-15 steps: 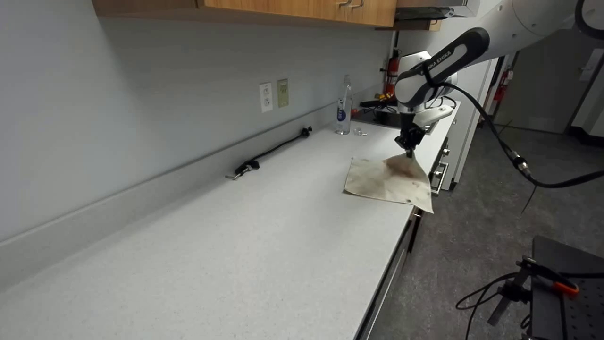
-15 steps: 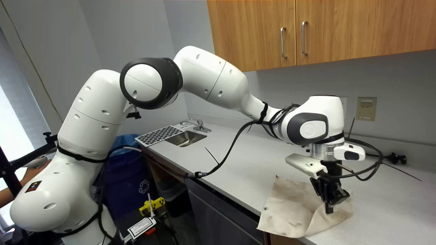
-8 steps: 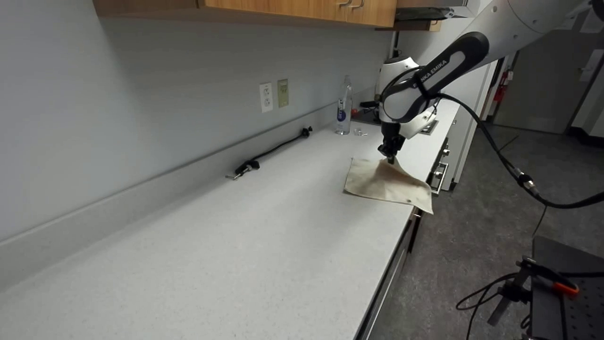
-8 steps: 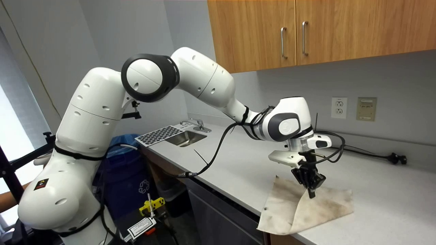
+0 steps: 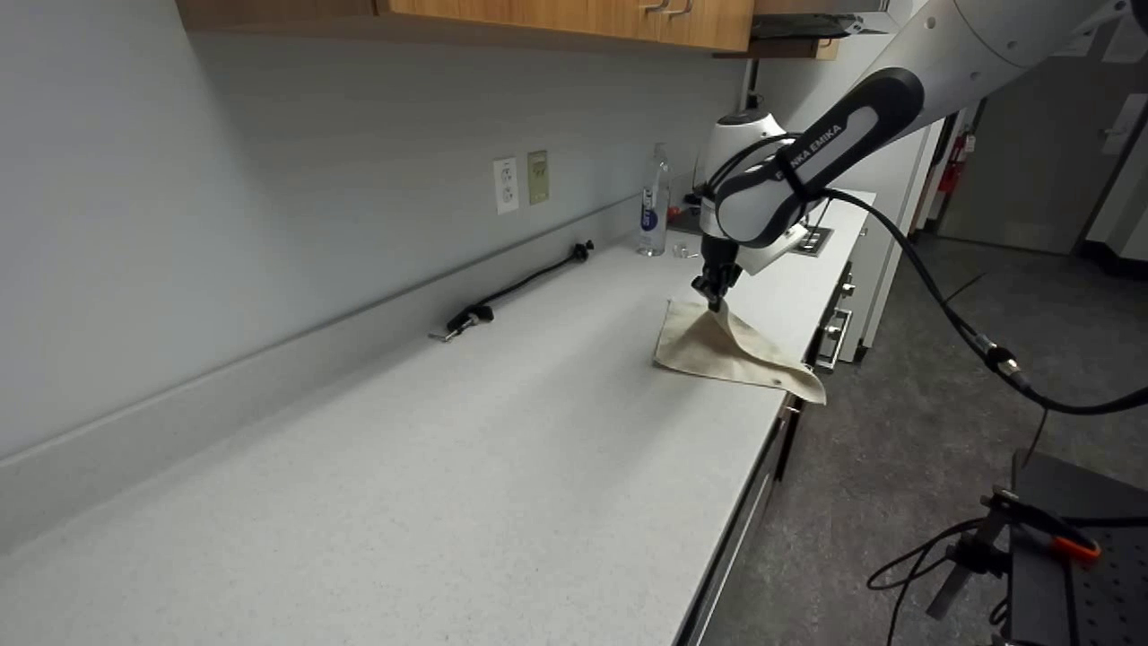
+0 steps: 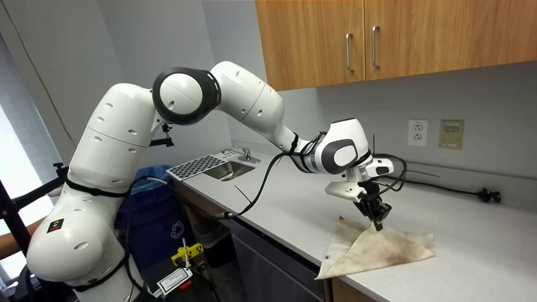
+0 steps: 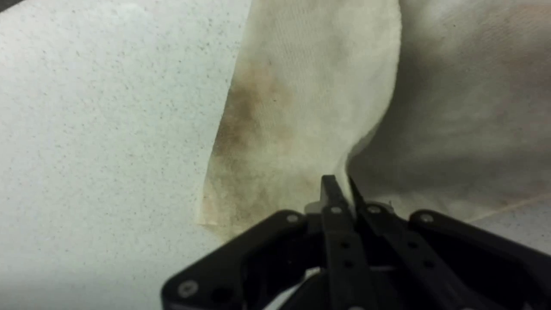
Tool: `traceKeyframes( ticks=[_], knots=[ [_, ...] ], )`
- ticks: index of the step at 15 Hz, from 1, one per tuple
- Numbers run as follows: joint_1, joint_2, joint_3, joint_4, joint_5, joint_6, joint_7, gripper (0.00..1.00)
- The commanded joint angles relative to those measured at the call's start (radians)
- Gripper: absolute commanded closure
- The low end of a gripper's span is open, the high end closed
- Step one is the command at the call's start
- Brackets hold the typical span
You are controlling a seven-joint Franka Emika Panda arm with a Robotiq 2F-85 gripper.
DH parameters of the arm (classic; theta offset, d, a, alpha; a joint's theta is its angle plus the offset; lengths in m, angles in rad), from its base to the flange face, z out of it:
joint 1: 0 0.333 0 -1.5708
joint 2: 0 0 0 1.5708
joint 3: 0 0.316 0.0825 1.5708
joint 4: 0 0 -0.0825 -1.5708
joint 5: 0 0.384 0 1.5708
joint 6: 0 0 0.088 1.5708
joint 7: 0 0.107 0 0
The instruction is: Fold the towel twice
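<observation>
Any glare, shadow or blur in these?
Wrist view: the towel shades itself right of its lifted edge, and the hand looks soft-edged low in the picture. In an exterior view, a bright patch at the left edge looks nearly blown out; a soft shadow dims the counter beside the towel in an exterior view.

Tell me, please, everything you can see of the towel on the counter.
The towel is a cream cloth, thin and soft-looking, with tan blotches and a darker brown stain along one edge in the wrist view. It lies on the pale counter, one corner reaching past the front edge. The gripper pinches it and holds that part up, so the cloth peaks there; a raised edge curves away from the grip, with a shaded part beside it. It is not yet folded flat.
</observation>
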Motion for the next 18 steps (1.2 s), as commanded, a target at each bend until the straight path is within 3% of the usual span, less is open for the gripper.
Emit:
traceKeyframes(
  ticks=[1, 10, 18],
  knots=[
    [0.022, -0.03, 0.006, -0.047, -0.02, 0.044, 0.02, 1.0],
    [0.078, -0.036, 0.03, -0.096, -0.028, 0.053, 0.007, 1.0],
    [0.115, -0.029, 0.046, -0.071, -0.025, 0.047, 0.016, 1.0]
  ],
)
